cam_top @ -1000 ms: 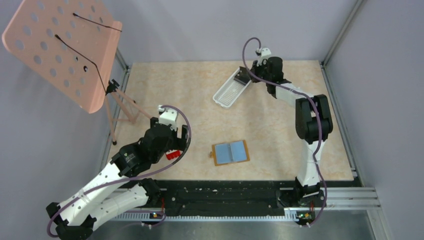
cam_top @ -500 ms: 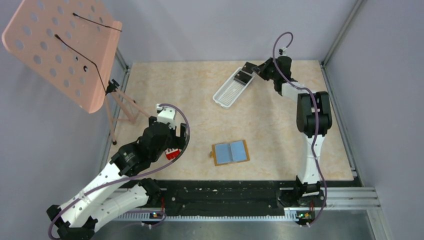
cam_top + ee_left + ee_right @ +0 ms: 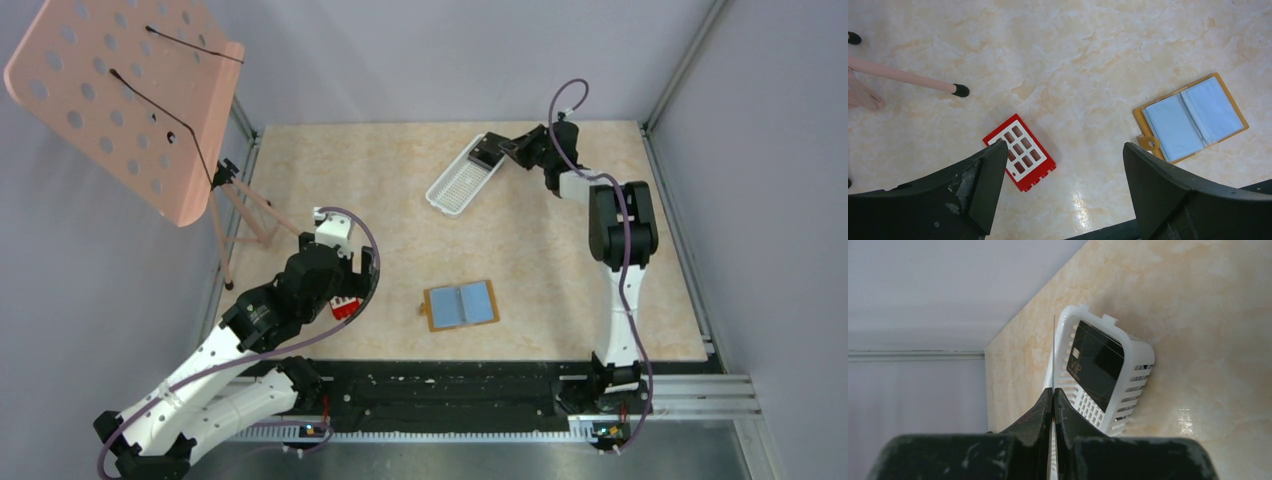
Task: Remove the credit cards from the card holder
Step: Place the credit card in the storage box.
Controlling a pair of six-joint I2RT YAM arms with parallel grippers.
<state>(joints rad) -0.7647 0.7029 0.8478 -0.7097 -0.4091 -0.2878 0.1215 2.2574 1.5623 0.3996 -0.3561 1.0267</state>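
Card holder [image 3: 461, 305] lies open on the table [image 3: 560, 270] at 6 o'clock. Right gripper [image 3: 1053, 391], at 12 over the tray [image 3: 1143, 365], pinches a card [image 3: 1053, 340] edge-on; left gripper [image 3: 1063, 150] gapes at 8 o'clock.

- card holder [image 3: 461, 305] open, near-middle of the table [image 3: 560, 260]
- tray [image 3: 455, 185] way back, one card [image 3: 1095, 362] in its far end
- second card [image 3: 1053, 340] in the right gripper [image 3: 1053, 390], by the tray's rim
- grid piece [image 3: 1019, 158] left of the holder, well apart
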